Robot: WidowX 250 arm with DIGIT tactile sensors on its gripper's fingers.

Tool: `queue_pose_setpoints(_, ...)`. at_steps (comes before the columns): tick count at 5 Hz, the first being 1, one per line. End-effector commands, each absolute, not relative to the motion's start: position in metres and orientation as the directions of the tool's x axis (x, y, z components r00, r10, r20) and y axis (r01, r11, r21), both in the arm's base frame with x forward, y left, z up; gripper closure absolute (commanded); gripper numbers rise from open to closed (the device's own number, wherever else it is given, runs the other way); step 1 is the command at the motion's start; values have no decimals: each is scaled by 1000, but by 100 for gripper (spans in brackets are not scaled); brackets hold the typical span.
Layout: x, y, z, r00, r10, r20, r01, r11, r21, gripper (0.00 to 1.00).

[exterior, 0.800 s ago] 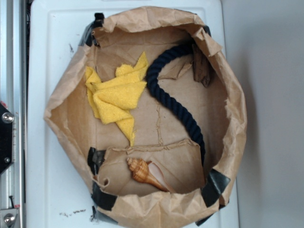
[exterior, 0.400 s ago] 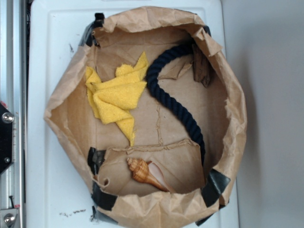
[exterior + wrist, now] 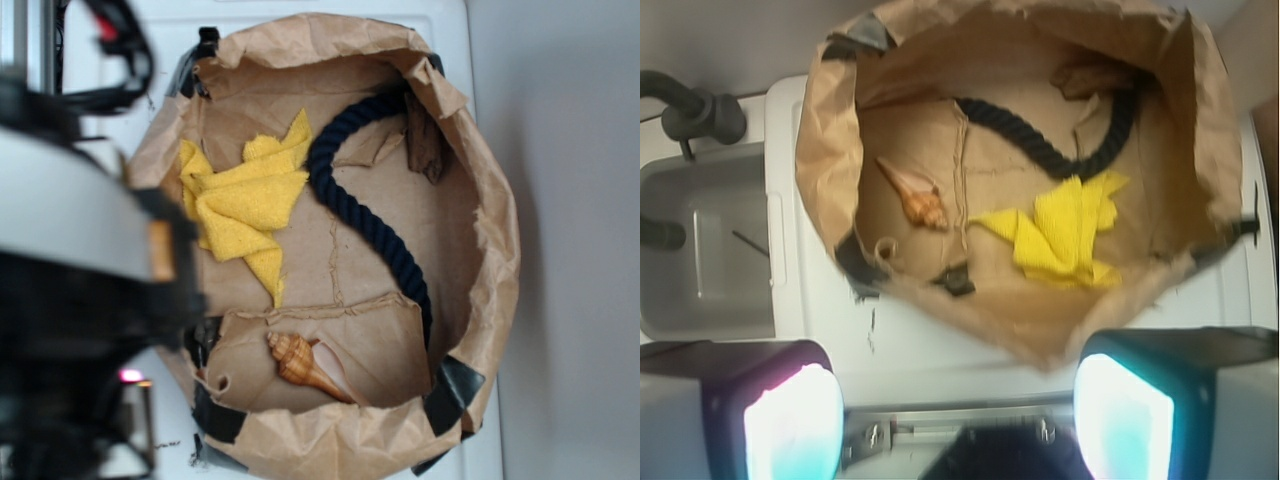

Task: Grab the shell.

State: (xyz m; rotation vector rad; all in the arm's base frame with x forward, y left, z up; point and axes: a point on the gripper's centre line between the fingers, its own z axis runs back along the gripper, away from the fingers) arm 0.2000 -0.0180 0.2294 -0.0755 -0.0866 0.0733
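The shell (image 3: 305, 364) is orange-brown with a pale opening. It lies on a paper flap at the near side of an open brown paper bag (image 3: 480, 200). In the wrist view the shell (image 3: 915, 193) lies at the left of the bag's floor. My gripper (image 3: 958, 415) is open and empty, high above the white surface, outside the bag's rim. Its fingers (image 3: 790, 420) stand wide apart. In the exterior view the arm (image 3: 70, 250) is a blurred mass at the left, covering the bag's left edge.
Inside the bag lie a yellow cloth (image 3: 245, 205), a dark blue rope (image 3: 365, 215) and a dark brown wood piece (image 3: 425, 145). The bag stands on a white surface (image 3: 110, 70). A grey sink (image 3: 705, 250) lies to the left in the wrist view.
The arm has swung into the exterior view from the left and now covers the bag's left side. The shell, cloth and rope have not moved.
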Motion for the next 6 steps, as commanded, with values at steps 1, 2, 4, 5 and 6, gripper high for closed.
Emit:
queue_pose_setpoints(1,245,20,203,974,2,228,13,998,-64,0)
queue_pose_setpoints(2,255,38,178,977,8,214,1,999,-45,0)
queue_pose_setpoints(4,265,19,121,990,-68,125,67,998,15,0)
queue_pose_setpoints(5,250,-9,103,987,-133,91,132,991,16,0)
queue_pose_setpoints(6,245,-22,101,983,-164,82,164,986,11,0)
